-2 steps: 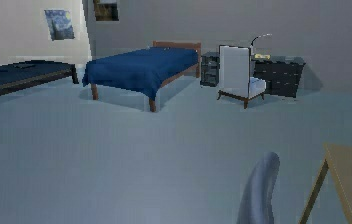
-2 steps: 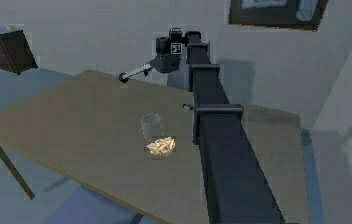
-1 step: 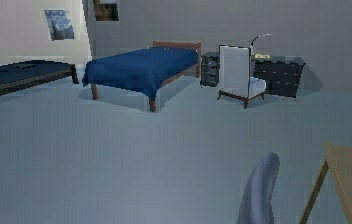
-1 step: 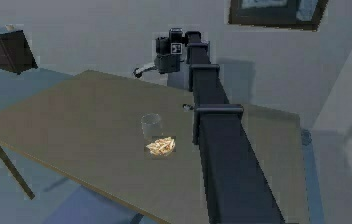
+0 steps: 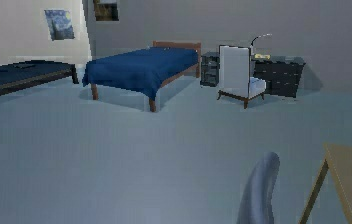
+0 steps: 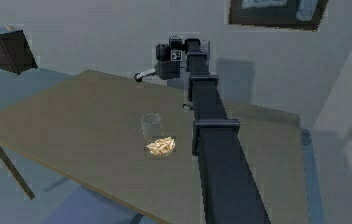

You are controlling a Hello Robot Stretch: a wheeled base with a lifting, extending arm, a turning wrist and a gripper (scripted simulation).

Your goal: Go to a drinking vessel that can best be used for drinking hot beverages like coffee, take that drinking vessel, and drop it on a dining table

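Glass (image 6: 152, 125) + tan heap (image 6: 161, 148) by arm (image 6: 212, 130) on table (image 6: 74, 110); floor (image 5: 134, 150) fwd free.

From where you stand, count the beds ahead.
2. A blue-covered bed stands by the far wall; a darker bed runs off the forward view's left edge. More could lie out of frame.

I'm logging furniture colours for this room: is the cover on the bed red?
No, the bed has a dark blue cover over its wooden frame.

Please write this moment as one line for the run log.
arm: out above table | hand: by far edge | on table: glass, tan heap
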